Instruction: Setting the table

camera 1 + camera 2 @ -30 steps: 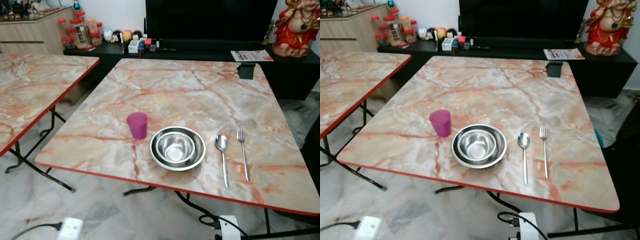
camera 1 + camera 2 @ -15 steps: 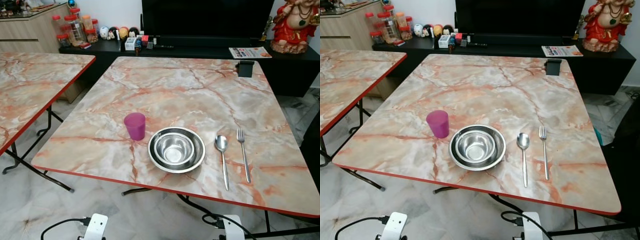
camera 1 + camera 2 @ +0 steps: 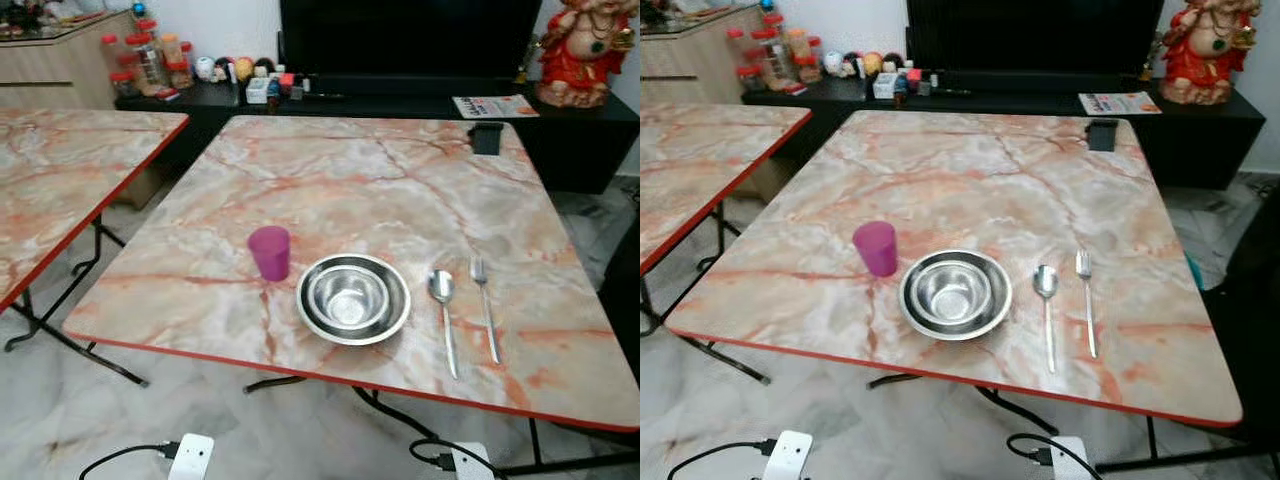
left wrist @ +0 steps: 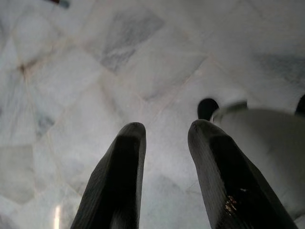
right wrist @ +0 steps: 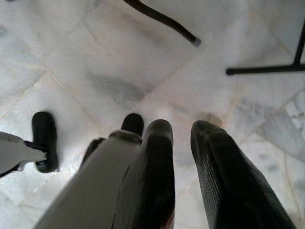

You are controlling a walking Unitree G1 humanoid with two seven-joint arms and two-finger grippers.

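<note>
Now, step in hand: the place setting looks laid, so my judgement is that the job is a check of the layout with both arms hanging down off the bench (image 3: pixel 360 170).
Bowl: the steel bowl (image 3: pixel 353 297) is the landmark, standing near the front edge of the bench, with what seems a smaller bowl nested inside it, though glare makes that hard to confirm.
Cup: the purple cup (image 3: pixel 269 251) stands upright just beside the bowl, on the robot's left and apart from the rim.
Spoon: the spoon (image 3: pixel 443 304) lies just right of the bowl, handle toward the front edge.
Fork: the fork (image 3: pixel 484 305) lies beyond the spoon from the bowl, roughly parallel to it and not touching.
Left tool: the left tool (image 4: pixel 164 131) points down at the marble floor (image 4: pixel 71 71), its two black fingers apart and holding nothing.
Right tool: the right tool (image 5: pixel 181 129) also points at the floor, fingers parted by a narrow gap, with nothing between them.
Doing it well: keep both tools low and away from the front edge, since any reach toward the bowl could nudge the cup or skew the cutlery; straighten a piece only if it looks crooked.
Change from a second ago: the things keep their places around the bowl; the whole picture shifts slightly, so the camera moves, not the setting.
</note>
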